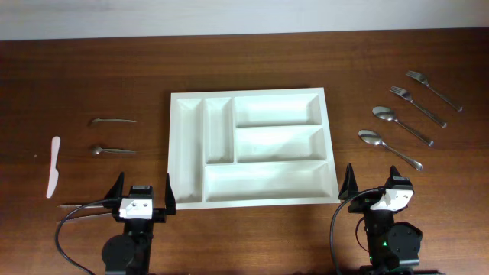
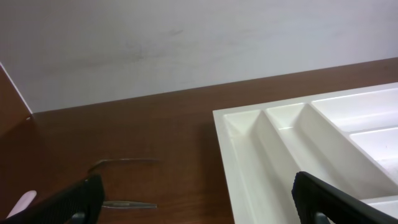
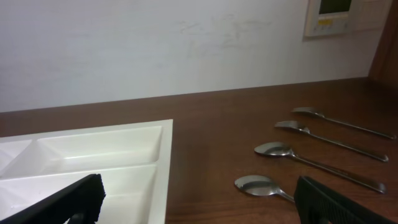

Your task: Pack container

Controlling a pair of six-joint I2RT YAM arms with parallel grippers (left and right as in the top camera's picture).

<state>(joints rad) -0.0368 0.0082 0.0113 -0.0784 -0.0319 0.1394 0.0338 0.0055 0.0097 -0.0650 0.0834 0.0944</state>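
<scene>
White, rectangular plastic cutlery tray with five compartments (image 1: 275,143), all of them empty, lies at the middle of the brown wooden surface (image 1: 252,61), its long near rim just ahead of both arms. Left pincer (image 1: 144,182) and right pincer (image 1: 373,182) hover at the near edge, jaws spread wide and grasping nothing. Toward the left edge lie two small metal spoons (image 1: 112,120) and a white plastic knife (image 1: 53,166). Toward the right edge lie two metal forks (image 1: 417,105) and two larger metal spoons (image 1: 396,153), all well apart from the tray.

Packing appears not yet begun, so the step in hand is judged to be the first pick. To do it well, each arm should serve its own side. The jaws should straddle a handle across its narrow width, near mid-length so the piece hangs level. These utensils lie flat and thin, so the fingertips should probably meet the surface before closing. Neighbouring pieces lie near one another, so a centred descent avoids nudging them. Like should go with like, each piece turned along its compartment's length and released low so that it does not bounce.
</scene>
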